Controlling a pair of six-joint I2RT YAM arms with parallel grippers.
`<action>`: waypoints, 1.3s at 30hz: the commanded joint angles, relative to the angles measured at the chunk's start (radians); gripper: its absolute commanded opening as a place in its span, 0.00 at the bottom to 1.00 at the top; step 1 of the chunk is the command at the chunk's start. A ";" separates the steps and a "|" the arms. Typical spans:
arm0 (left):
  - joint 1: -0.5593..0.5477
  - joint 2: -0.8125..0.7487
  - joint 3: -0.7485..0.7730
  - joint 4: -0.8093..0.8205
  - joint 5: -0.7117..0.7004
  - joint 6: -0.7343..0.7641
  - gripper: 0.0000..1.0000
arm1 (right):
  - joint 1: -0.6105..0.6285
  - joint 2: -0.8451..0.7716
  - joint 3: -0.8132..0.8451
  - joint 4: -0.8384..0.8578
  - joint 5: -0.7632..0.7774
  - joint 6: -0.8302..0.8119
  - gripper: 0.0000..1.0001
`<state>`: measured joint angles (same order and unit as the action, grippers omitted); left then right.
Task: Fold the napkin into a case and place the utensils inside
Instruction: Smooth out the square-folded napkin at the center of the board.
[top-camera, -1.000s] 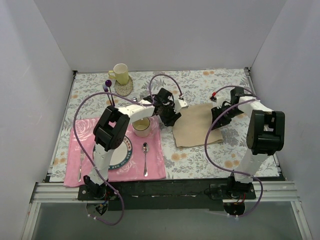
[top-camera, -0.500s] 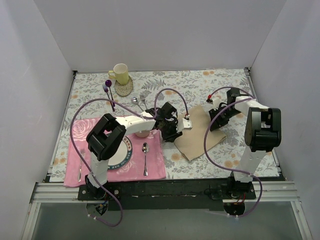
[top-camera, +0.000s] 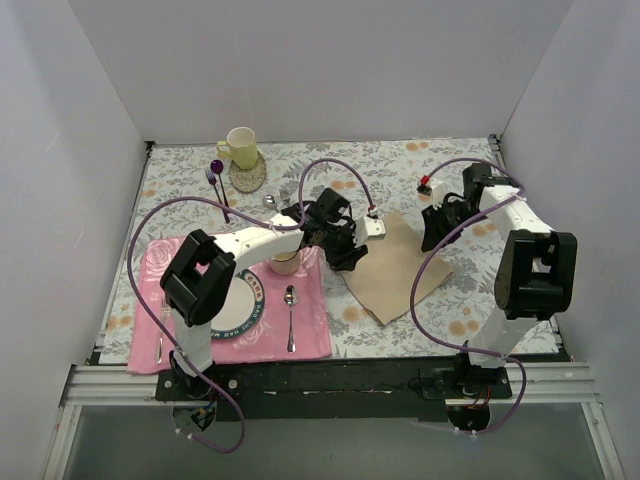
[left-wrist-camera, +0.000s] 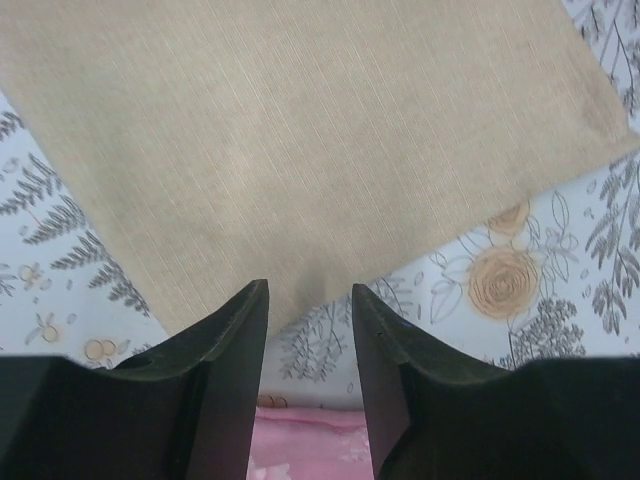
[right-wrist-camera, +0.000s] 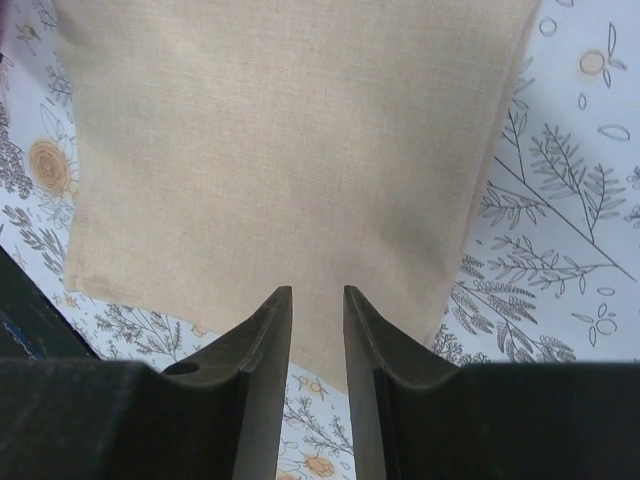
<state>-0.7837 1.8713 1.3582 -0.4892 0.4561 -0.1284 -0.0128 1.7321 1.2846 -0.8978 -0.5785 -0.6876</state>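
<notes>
On the table (top-camera: 400, 160), right of the pink placemat (top-camera: 300, 335), the napkin (top-camera: 395, 265) lies flat. The left hand (left-wrist-camera: 308, 290) hovers over its corner and the right hand (right-wrist-camera: 317, 292) over an edge, both with fingers slightly apart, clamping nothing. Folding seems underway; next, each hand should pinch the cloth.

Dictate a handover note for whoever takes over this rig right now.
Left gripper: open, at the left corner of the napkin.
Right gripper: open, at its right edge.
Napkin: flat on the tablecloth, no case yet.
Spoon and fork: on the pink placemat, untouched.
Left to do: fold the case, put both utensils inside.
</notes>
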 joint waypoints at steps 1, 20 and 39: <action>0.004 0.061 0.061 0.046 -0.016 -0.077 0.38 | -0.038 0.024 -0.053 0.009 0.029 -0.004 0.34; 0.035 0.101 -0.122 0.031 -0.088 0.009 0.24 | -0.144 0.103 -0.226 0.083 0.115 -0.084 0.14; 0.063 -0.015 -0.074 0.063 0.071 0.055 0.36 | -0.208 -0.040 -0.177 -0.193 0.051 -0.277 0.28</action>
<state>-0.7383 1.9678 1.2953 -0.3801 0.4603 -0.1005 -0.2161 1.7443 1.0763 -0.9642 -0.4999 -0.9028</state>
